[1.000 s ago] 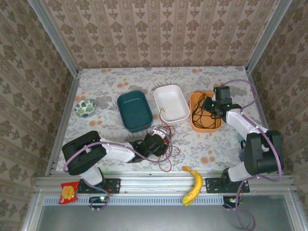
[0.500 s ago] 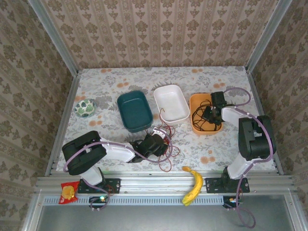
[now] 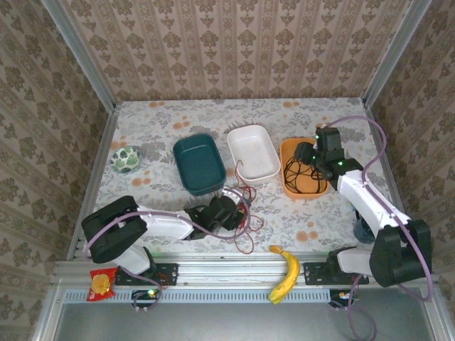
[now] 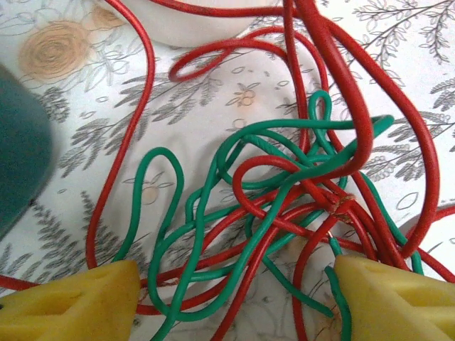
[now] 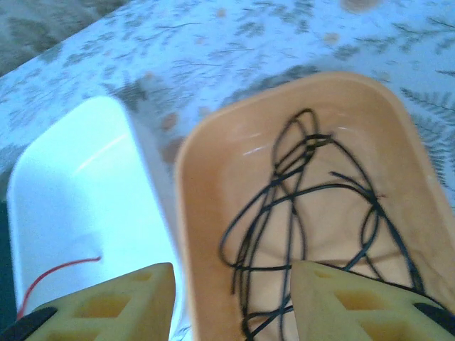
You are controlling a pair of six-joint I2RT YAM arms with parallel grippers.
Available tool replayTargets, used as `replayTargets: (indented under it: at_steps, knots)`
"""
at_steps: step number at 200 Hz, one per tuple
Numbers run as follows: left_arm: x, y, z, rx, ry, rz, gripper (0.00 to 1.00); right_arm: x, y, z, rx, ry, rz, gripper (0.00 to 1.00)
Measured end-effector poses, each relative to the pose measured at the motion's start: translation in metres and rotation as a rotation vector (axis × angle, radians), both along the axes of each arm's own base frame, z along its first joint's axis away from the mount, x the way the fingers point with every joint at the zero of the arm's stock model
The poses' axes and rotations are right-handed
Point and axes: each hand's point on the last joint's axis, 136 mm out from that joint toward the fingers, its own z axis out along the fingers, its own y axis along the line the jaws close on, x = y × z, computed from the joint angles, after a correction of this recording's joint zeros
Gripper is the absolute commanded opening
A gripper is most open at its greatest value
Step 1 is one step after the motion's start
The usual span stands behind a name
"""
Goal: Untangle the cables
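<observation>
Now right fingers [image 5: 355, 302] higher above orange tray [image 5: 206, 177].

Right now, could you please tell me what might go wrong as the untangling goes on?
The thin red wire and thin green wire are tangled together between the open left jaws; closing there could pinch both and tighten the knot. A red wire end lies inside the white rounded plastic tray, so pulling may snag its rim or drag it.

A staged lab booth: wallpapered panels [image 3: 234, 50] in aluminium framing [image 3: 213, 271] around a floral table [image 3: 178, 114]
</observation>
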Motion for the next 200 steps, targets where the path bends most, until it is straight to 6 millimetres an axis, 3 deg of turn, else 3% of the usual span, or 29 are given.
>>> replayTargets:
  at_steps: [33, 58, 79, 97, 112, 174, 189, 200]
  knots:
    - [0.002, 0.009, 0.006, -0.035, 0.017, 0.0, 0.73, -0.023, 0.081, -0.002, 0.004, -0.014, 0.308, 0.47]
    - [-0.001, 0.012, 0.005, -0.04, 0.03, -0.006, 0.72, -0.053, 0.146, -0.029, 0.054, 0.069, 0.583, 0.45]
    - [-0.003, 0.013, 0.003, -0.036, 0.037, -0.01, 0.72, -0.081, 0.184, -0.063, 0.082, 0.188, 0.759, 0.43]
    - [-0.004, 0.014, 0.001, -0.034, 0.04, -0.011, 0.72, -0.1, 0.2, -0.086, 0.083, 0.275, 0.851, 0.43]
    - [-0.004, 0.014, 0.001, -0.033, 0.041, -0.011, 0.72, -0.11, 0.205, -0.094, 0.087, 0.313, 0.89, 0.43]
    - [-0.004, 0.014, 0.001, -0.034, 0.044, -0.013, 0.72, -0.101, 0.219, -0.091, 0.112, 0.301, 0.932, 0.44]
    - [-0.004, 0.014, 0.001, -0.034, 0.044, -0.013, 0.72, -0.097, 0.224, -0.094, 0.126, 0.306, 0.936, 0.36]
    - [-0.004, 0.014, 0.001, -0.034, 0.044, -0.013, 0.72, -0.094, 0.228, -0.097, 0.131, 0.311, 0.938, 0.2]
